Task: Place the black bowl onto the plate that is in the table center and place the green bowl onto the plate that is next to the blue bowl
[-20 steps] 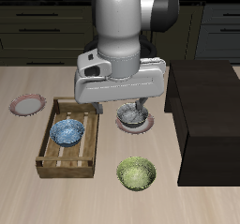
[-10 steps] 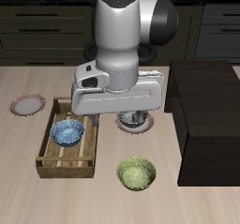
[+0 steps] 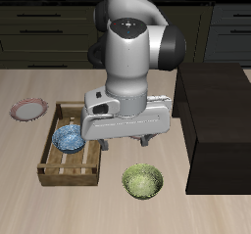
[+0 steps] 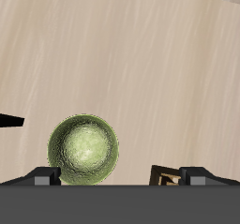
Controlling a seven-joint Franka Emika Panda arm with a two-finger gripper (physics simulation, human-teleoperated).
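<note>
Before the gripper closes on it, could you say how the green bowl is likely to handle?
The green bowl looks rigid, so probably it won't flex. It sits upright on the table, so tipping seems unlikely, though a push might slide it. Its rounded, glazed-looking wall could slip between fingers.

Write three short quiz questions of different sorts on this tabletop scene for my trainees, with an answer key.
1. True or false: the green bowl sits inside the wooden crate.
2. Which bowl lies in the crate? A) green B) blue C) black
3. Fill in: the small plate beside the crate carries ____ bowl.

Key: 1 false, it rests on the table nearer the front edge. 2 B, the blue bowl. 3 no.
</note>
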